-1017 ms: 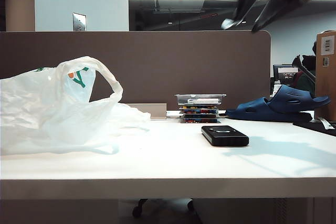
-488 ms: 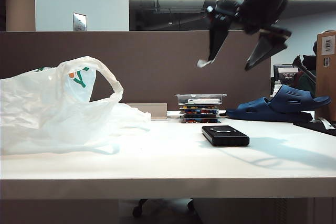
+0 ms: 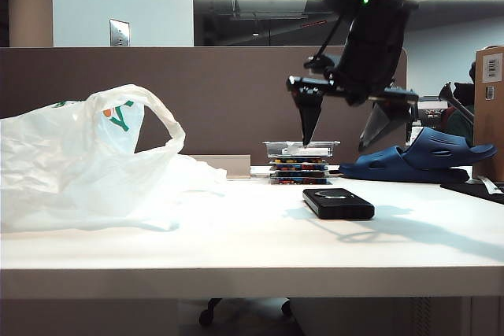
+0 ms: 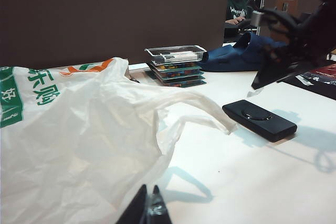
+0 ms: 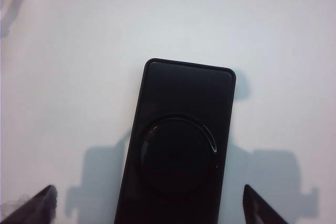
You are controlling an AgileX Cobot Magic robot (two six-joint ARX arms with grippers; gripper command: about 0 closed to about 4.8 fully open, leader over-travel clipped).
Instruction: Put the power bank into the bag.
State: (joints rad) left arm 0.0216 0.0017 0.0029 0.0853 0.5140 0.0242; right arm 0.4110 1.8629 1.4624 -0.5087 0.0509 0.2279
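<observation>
In the exterior view the right arm reaches down from the upper right of the frame, its dark wrist tilted and the right gripper (image 3: 346, 133) pointing down at the table, hanging above the power bank (image 3: 338, 203) without touching it; its two fingers are spread wide, one tip in front of the stack of colourful cases (image 3: 299, 161) at centre, the other near the blue sandal (image 3: 421, 157) at right. The power bank lies flat on the white table (image 3: 236, 249), right of centre, well apart from the bag (image 3: 87, 163), which slumps crumpled at the left of the frame with one loop handle standing up. In the left wrist view the left gripper (image 4: 148, 208) shows only at the bottom edge, its dark fingertips pressed together and holding nothing, low beside the bag (image 4: 79, 129), which fills the left half; the power bank (image 4: 259, 119) sits at centre right under the right arm's dark fingers in the upper right. In the right wrist view the power bank (image 5: 176, 145) lies lengthwise at lower centre on the bare table, with the right gripper's (image 5: 152, 203) fingertips apart in the bottom corners, one on each side of it and clear of it.
</observation>
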